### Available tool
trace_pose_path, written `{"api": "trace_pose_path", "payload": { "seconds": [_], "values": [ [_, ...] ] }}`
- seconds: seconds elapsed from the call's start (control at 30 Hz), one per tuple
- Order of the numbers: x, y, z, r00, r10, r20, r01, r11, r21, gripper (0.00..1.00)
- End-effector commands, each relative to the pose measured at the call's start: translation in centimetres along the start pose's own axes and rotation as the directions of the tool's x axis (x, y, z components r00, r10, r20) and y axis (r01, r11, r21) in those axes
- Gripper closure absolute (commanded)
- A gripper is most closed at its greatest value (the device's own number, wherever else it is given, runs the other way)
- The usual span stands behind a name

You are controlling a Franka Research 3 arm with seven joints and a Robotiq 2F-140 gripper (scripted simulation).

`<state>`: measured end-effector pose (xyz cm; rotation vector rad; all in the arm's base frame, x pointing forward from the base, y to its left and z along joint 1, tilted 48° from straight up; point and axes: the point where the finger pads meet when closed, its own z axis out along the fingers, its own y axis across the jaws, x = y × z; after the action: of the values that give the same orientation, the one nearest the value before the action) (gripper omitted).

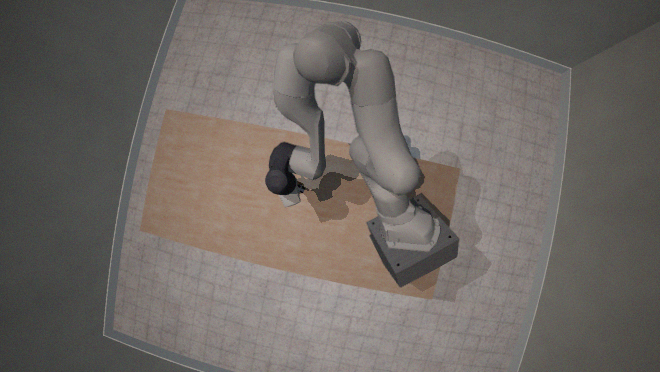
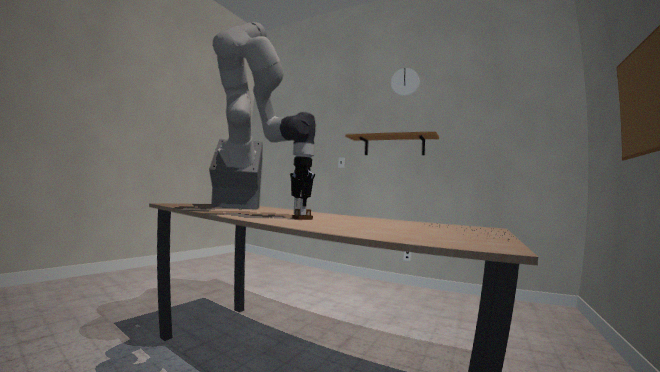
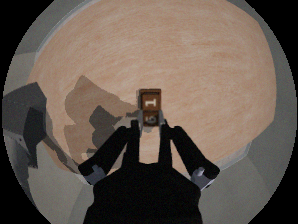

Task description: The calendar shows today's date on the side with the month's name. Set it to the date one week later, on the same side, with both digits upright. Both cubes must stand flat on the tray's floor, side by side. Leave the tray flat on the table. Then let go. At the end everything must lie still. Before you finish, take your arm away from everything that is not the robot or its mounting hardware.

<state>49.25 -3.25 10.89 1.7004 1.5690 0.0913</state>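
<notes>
The far cube [image 3: 151,103] is brown and shows a light digit 1, lying sideways in the wrist view. The near cube [image 3: 150,119] adjoins it, nearer the gripper's body; its upper face shows a light digit that I cannot read surely. My gripper [image 2: 302,205] [image 3: 151,115] points down and is shut on the near cube, with one pale fingertip on each side. The brown tray [image 2: 303,217] is low on the table under the fingertips. Whether the near cube touches the tray's floor is hidden. The month's name does not show.
The wooden table [image 1: 215,190] [image 2: 390,232] reaches well beyond the tray. The arm's grey base [image 1: 415,240] [image 2: 235,185] stands at one end. The arm's shadow falls beside the tray. A wall shelf [image 2: 392,135] is far behind.
</notes>
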Motion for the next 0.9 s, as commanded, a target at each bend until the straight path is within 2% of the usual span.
{"api": "trace_pose_path", "payload": {
  "seconds": [0.0,0.13,0.37,0.43,0.6,0.87],
  "values": [
    [0.0,0.0,-0.4,1.000,0.004,0.000,-0.004,1.000,0.000,0.83],
    [0.0,0.0,-2.1,1.000,0.004,0.000,-0.004,1.000,0.000,0.83],
    [0.0,0.0,-7.2,1.000,0.004,0.000,-0.004,1.000,0.000,0.83],
    [0.0,0.0,-7.2,1.000,0.004,0.000,-0.004,1.000,0.000,0.83],
    [0.0,0.0,-9.7,1.000,0.004,0.000,-0.004,1.000,0.000,0.83],
    [0.0,0.0,-9.9,1.000,0.004,0.000,-0.004,1.000,0.000,0.83]
  ]
}}
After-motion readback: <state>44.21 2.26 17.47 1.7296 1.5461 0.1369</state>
